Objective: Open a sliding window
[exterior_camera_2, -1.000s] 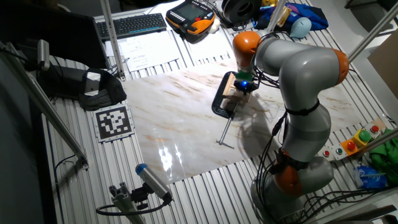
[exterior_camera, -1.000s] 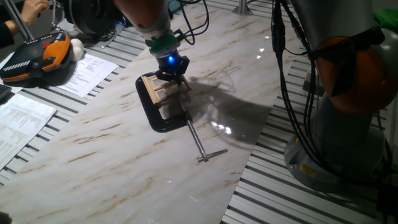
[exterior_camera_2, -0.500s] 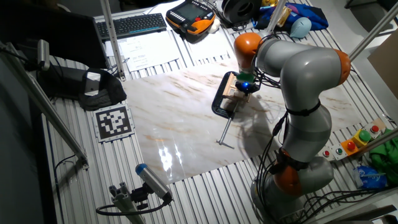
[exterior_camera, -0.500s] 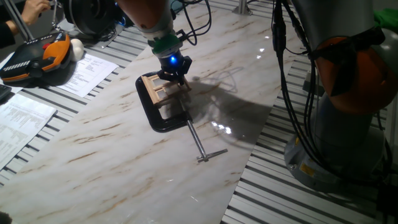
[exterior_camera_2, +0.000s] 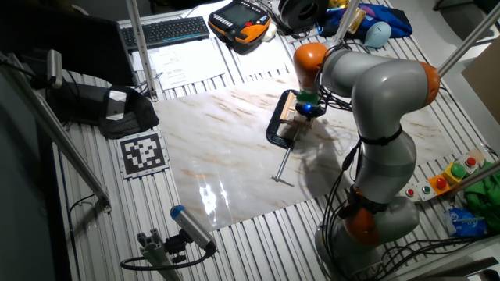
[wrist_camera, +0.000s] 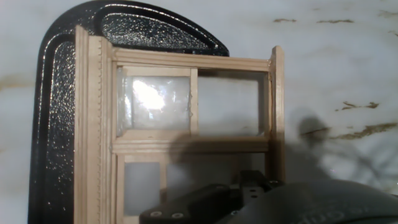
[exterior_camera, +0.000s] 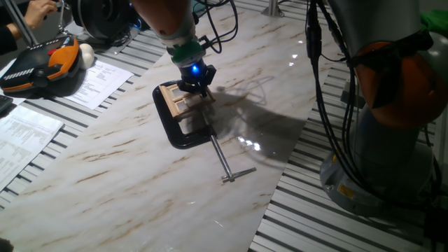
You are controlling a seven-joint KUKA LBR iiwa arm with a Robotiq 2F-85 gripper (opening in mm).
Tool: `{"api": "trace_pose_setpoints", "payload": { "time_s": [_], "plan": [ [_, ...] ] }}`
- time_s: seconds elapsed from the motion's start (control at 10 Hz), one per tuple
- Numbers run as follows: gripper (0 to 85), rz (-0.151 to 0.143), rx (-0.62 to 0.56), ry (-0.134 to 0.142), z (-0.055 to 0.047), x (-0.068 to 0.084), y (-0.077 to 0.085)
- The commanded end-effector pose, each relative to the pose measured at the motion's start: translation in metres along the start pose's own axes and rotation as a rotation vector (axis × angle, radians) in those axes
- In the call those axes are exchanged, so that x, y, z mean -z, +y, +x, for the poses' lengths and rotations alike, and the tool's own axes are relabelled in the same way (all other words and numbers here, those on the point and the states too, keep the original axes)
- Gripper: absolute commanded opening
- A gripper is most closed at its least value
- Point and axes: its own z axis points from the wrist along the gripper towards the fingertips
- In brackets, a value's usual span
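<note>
— Since a second ago, what is being logged as moved?
— Nothing: gripper still over the sliding window (exterior_camera: 179, 99); window unmoved.
— Window's place?
— It is being held in the black clamp (exterior_camera: 183, 130) on the marble table (exterior_camera: 126, 175).
— Jaws?
— Shut on nothing.

Arm (exterior_camera_2: 383, 86): fat rounded silver-grey links, glossy, orange bands at joints. Orange ring near base (exterior_camera_2: 361, 226), lower right of other fixed view. Black cables (exterior_camera: 323, 91) hang in loops along links at right of one fixed view; more curl at upper centre. Wrist: green ring, then black gripper (exterior_camera: 195, 87) with bright blue light. Hand view, bottom edge: dark matte gripper body (wrist_camera: 261, 202), small round screws.
</note>
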Motion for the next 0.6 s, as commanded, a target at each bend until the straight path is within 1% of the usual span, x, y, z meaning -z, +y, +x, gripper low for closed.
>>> {"api": "trace_pose_setpoints", "payload": {
  "time_s": [0.0,0.4,0.5],
  "plan": [
    [0.0,0.0,-0.002,0.0,0.0001,-0.0006,0.0],
    [0.0,0.002,-0.008,0.0,-0.0003,-0.0047,0.0012],
    [0.0,-0.001,-0.01,0.001,0.0,-0.0057,0.0019]
  ]
}}
